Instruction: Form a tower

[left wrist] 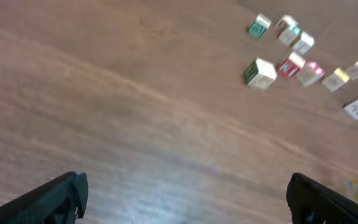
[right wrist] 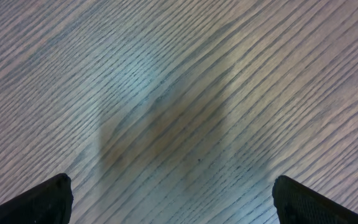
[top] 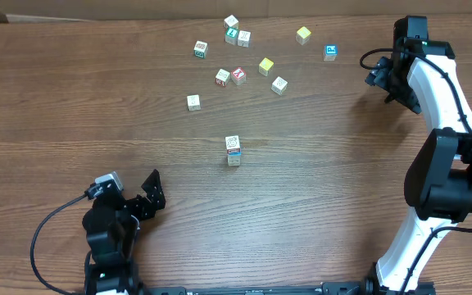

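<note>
tower: (top: pixel 233 150) mid-desk, looks 2 cubes high, standing alone, nothing touching it.
tower axis: upright; the overhead view looks almost straight down on its whitish top, so the next cube must come in from above.
loose cubes: (top: pixel 238 75) scattered on the far side of the desk (top: pixel 72 106), well apart from the tower. Closest is a pale one (top: pixel 193 102), far-left of it; a blue-faced one (top: pixel 330 52) lies far right.
left hand: (top: pixel 149 197) open, holding nothing, low at the near-left. Tower lies to its far-right. Its wrist view shows wide fingers and the loose cubes ahead, far right.
right hand: (top: pixel 386 82) open, empty, at the far right. Wrist view shows only bare desk between its fingers. Tower lies to its near-left, well apart.
nearer arm: left is closer to the tower and the pale cube; right is closer to the blue-faced cube.
step, my read: no cube picked yet; fetch a loose one next, prob. whichever arm is closer.
risk: a sideways approach could knock the tower over.
</note>
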You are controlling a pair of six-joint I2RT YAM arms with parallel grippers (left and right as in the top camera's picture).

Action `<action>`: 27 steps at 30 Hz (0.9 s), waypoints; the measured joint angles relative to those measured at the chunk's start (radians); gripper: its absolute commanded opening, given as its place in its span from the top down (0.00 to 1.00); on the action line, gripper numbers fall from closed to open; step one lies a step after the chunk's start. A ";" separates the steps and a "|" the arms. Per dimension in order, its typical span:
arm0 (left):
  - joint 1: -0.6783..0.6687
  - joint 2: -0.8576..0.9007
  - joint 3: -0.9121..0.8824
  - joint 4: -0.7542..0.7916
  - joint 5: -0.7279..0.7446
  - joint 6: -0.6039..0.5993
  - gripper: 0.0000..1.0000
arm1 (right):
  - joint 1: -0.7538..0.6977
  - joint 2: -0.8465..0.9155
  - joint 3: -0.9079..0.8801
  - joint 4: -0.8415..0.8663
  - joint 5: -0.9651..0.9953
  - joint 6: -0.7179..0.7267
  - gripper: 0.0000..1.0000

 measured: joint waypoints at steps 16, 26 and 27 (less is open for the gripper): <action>-0.147 -0.581 0.000 -0.257 -0.133 0.216 0.00 | 0.000 0.000 0.000 0.000 -0.003 0.000 0.00; -0.168 -0.626 0.000 -0.259 -0.230 0.315 0.00 | 0.000 0.000 0.000 0.000 -0.003 0.000 0.00; -0.168 -0.626 0.000 -0.259 -0.232 0.328 0.00 | 0.000 0.000 0.000 0.000 -0.003 0.000 0.00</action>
